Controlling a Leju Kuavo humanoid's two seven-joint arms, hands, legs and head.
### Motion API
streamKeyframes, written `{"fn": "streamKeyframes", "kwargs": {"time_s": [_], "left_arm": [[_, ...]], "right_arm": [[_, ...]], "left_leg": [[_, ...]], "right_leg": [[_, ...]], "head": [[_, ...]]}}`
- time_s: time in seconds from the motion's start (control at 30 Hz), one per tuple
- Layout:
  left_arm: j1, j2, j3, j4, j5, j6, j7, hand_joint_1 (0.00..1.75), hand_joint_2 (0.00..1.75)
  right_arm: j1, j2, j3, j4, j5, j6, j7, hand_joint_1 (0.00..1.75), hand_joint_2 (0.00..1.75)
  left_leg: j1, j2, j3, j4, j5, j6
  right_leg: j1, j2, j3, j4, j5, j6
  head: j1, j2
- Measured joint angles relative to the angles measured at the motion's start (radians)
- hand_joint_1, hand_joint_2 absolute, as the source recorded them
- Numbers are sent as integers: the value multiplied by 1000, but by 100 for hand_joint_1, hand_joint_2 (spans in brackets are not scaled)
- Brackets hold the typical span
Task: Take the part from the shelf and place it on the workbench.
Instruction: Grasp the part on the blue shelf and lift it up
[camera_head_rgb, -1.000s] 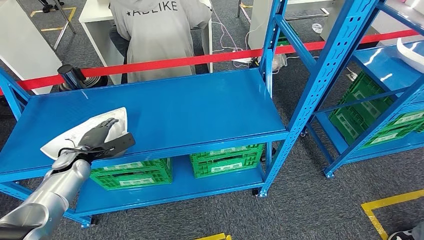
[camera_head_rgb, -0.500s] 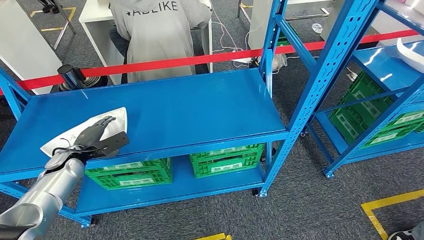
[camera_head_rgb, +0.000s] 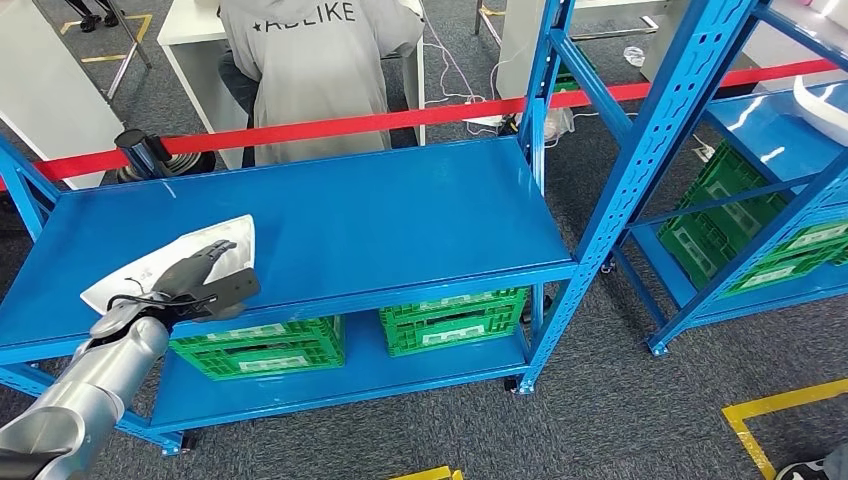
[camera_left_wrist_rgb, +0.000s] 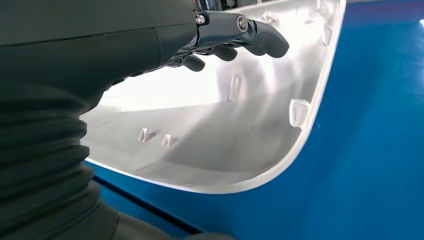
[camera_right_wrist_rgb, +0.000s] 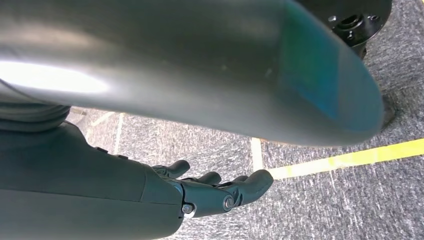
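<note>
The white shell-shaped part lies on the left front of the blue rack shelf, hollow side up. My left hand reaches over its near half, fingers stretched out. In the left wrist view the fingers hover above the part's inner surface with a gap under them, and nothing is gripped. Blue surface shows past the part's curved rim. My right hand hangs over grey carpet, fingers loosely extended and holding nothing.
Green crates sit on the shelf below. A red barrier tape runs behind it, with a person in a grey shirt seated beyond. A blue rack at the right carries another white part.
My left hand has drawn back a little toward me and to the left. The white part stays almost where it was on the blue shelf.
</note>
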Motion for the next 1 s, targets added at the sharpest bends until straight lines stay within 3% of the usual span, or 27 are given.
{"fn": "streamKeyframes", "kwargs": {"time_s": [0.37,1.0], "left_arm": [[-7,-7,-30,0,-18,-26,22,0,175],[-6,-34,-57,3,-14,51,78,0,175]], "right_arm": [[0,0,-5,0,0,0,3,0,0],[0,0,-10,0,8,-1,-2,0,0]], "left_leg": [[0,0,0,0,-1,1],[0,0,2,0,-1,1]], "right_leg": [[0,0,2,0,0,0],[0,-1,3,0,0,0]], "head": [[0,0],[0,0]]}}
